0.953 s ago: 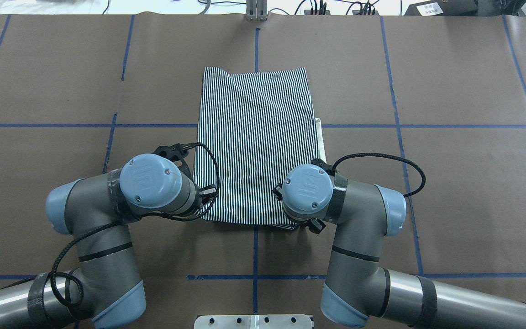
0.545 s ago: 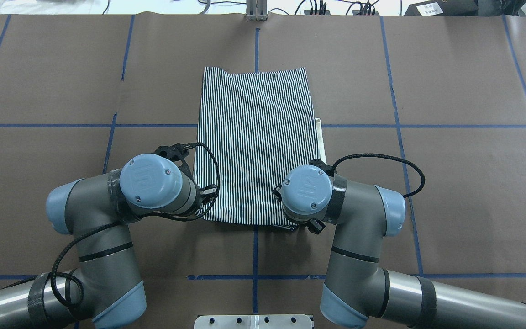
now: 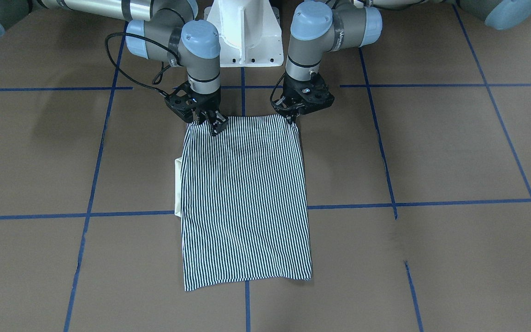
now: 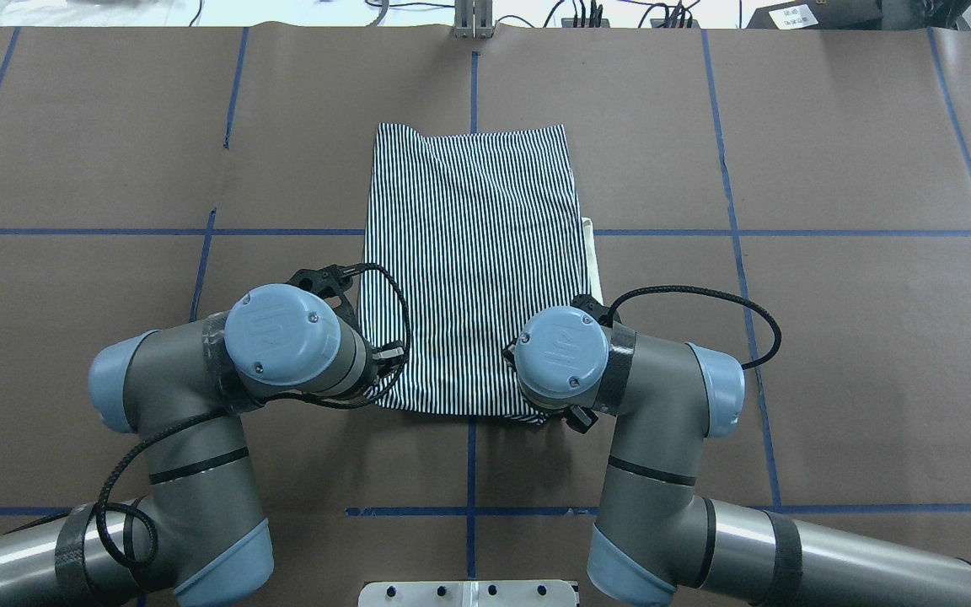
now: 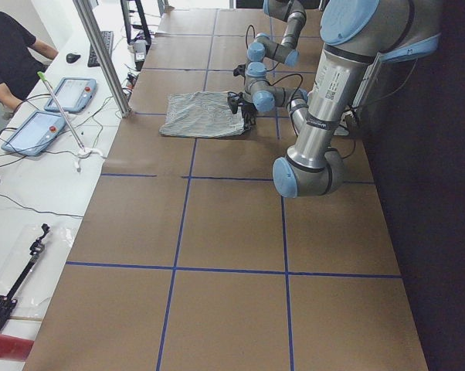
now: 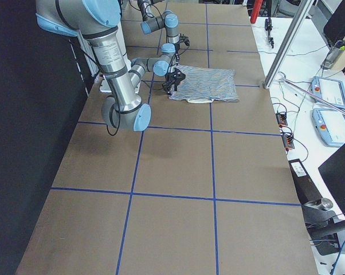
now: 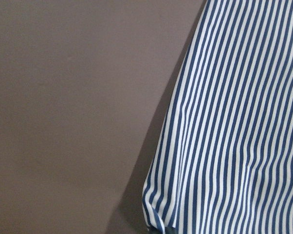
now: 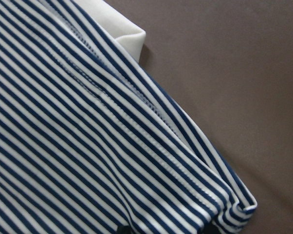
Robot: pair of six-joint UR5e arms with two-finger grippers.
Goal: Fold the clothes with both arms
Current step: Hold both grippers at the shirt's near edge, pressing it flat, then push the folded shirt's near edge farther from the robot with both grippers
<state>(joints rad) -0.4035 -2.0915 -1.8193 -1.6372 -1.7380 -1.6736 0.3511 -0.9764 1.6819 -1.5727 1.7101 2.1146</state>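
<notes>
The striped polo shirt [image 4: 473, 253] lies folded into a long rectangle in the middle of the table [image 4: 831, 354], also seen from the front [image 3: 244, 193]. Its white collar [image 3: 178, 186] sticks out from one long side. My left gripper [image 3: 293, 119] is shut on the near hem corner on my left, and my right gripper [image 3: 211, 124] is partly closed on the other near corner. In the overhead view both grippers hide under the wrists. The left wrist view shows the pinched corner of the shirt [image 7: 234, 122] raised off the paper. The right wrist view shows bunched hem [image 8: 88, 146] and collar [image 8: 122, 24].
Brown paper with blue tape lines covers the table. The white pedestal base [image 3: 244, 32] stands at my edge. A metal post [image 5: 101, 54] rises at the far edge, with tablets [image 5: 35, 127], cables and a seated person [image 5: 8, 54] on the side desk beyond.
Both wrists have shifted slightly, the right one a little inward and toward my base. The shirt's near hem has hardly moved. The rest of the shirt lies as before.
</notes>
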